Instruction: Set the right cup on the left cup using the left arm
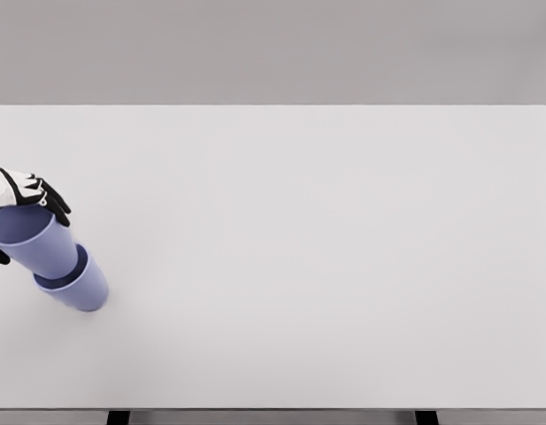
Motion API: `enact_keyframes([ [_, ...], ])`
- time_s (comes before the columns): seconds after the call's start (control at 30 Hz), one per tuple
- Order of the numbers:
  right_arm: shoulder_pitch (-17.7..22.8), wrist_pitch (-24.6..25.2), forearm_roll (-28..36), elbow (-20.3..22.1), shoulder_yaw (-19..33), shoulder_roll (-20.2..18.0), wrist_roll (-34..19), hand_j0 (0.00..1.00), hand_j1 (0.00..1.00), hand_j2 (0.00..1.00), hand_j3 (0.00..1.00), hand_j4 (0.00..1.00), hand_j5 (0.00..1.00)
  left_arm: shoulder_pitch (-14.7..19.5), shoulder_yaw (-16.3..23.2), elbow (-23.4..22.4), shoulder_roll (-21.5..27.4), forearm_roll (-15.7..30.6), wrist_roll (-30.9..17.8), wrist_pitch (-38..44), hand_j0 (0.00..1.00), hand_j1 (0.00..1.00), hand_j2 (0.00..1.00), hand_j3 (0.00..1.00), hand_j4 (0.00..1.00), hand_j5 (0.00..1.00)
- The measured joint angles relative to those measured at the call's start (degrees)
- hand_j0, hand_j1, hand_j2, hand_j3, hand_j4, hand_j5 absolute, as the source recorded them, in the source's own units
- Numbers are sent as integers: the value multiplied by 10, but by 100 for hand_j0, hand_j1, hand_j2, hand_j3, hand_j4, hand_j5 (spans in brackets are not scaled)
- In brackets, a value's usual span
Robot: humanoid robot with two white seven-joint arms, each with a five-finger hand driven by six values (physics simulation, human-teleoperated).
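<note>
Lavender upper cup (34,241) sat tilted, nested into the lower cup (80,285) near the table's (299,221) left edge. Left hand (20,199) had its fingers (53,204) curled over the upper cup's rim, gripping it.

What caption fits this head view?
Left hand lowers upper cup into lower cup on white table.

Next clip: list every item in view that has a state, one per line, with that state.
Upper cup: tilted, its base inside the lower cup, gripped near the rim by the left hand.
Lower cup: standing on the table near the left edge, holding the upper cup's base.
Left hand: fingers curled over the upper cup's rim.
Right hand: not in view.
Table: white, bearing the cups.
</note>
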State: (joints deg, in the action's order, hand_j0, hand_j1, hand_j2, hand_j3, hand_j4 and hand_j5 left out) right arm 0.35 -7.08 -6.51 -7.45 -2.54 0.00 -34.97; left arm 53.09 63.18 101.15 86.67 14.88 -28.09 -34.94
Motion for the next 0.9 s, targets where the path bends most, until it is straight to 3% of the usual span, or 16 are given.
enact_keyframes([
  [0.17,0,0,0,0,0,0,0,100,100,100,100,100,100,0,1,0,0,-3,-2,-2,55,55,55,55,55,55],
  [0.2,0,0,0,0,0,0,0,100,100,100,100,100,100,0,1,0,0,-4,-2,-2,76,76,76,76,76,76],
  [0.27,0,0,0,0,0,0,0,100,100,100,100,100,100,0,1,0,0,-5,-2,-2,91,91,91,91,91,91],
  [0.37,0,0,0,0,0,0,0,100,100,100,100,100,100,0,1,0,0,-5,-2,-2,100,100,100,100,100,100],
  [0.73,0,0,0,0,0,0,0,100,100,100,100,100,100,0,-3,0,2,-5,-1,-2,100,100,100,100,100,100],
  [0.9,0,0,0,0,0,0,0,100,100,100,100,100,100,4,-60,-1,-2,18,-1,-2,100,100,100,100,100,100],
])
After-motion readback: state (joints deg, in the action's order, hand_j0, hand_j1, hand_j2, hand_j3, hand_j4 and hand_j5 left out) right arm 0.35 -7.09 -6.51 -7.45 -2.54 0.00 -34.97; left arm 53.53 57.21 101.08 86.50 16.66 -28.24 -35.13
